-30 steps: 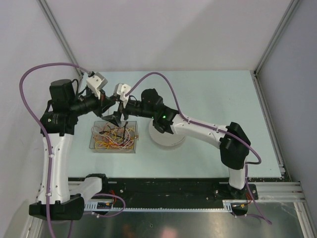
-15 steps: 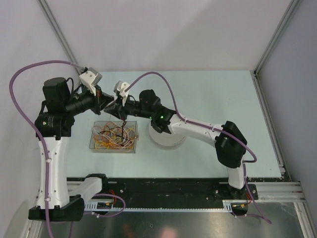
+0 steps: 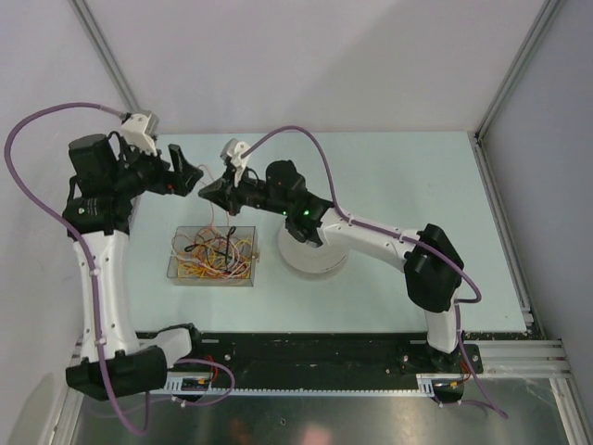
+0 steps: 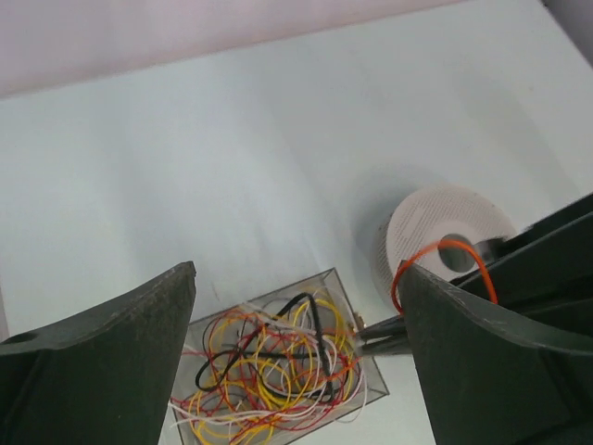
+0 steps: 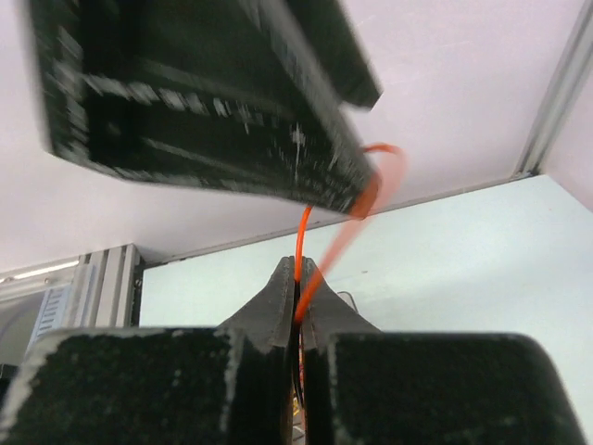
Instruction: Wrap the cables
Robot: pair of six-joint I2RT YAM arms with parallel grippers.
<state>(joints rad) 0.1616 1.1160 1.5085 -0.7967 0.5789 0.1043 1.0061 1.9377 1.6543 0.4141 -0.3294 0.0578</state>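
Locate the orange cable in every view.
Top external: too thin to make out; look at the right claw, upper left of centre.
Left wrist: orange cable loops right of centre, before the white spool.
Right wrist: centre, rising from the shut claw tips.
Shared landmark: the right claw.

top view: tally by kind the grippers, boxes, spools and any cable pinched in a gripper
grippers: 2, the left gripper and the right gripper
clear box: 1
white perforated spool: 1
orange cable pinched in the right gripper: 1
total: 5
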